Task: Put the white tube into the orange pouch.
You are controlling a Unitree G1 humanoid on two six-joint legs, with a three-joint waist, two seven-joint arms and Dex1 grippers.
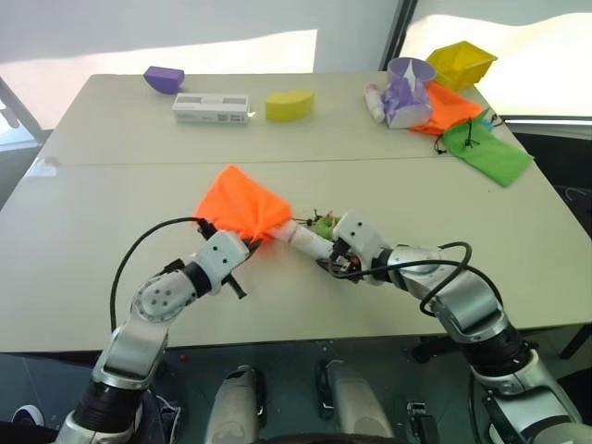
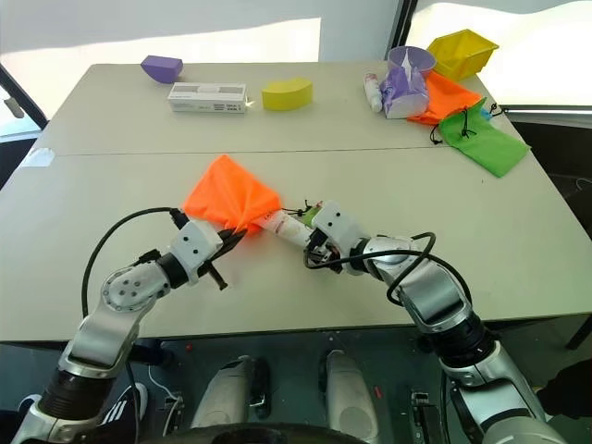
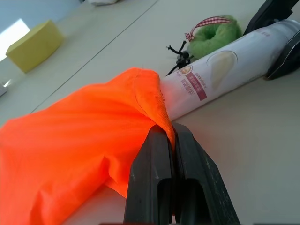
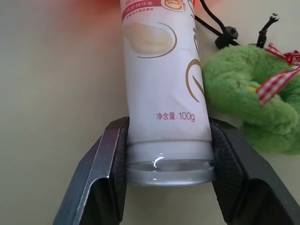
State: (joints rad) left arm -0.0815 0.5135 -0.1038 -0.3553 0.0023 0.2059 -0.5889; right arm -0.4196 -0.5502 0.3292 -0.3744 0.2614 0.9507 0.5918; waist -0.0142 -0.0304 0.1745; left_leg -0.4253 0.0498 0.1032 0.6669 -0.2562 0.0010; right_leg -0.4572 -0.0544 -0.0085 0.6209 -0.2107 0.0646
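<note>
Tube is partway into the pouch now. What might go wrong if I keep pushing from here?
1. The left gripper pinches only a thin fold at the mouth of the orange pouch; pushing may pull the fabric free.
2. The right gripper holds the white tube at its very end, so it may slip or tilt.
3. The green ball and black cord lie against the tube and may be dragged in.

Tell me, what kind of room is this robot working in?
Probably a test or demo room, not a home: two plain tables pushed together by bright windows, with loose practice items set out, like foam blocks, a box and cloth pouches.
</note>
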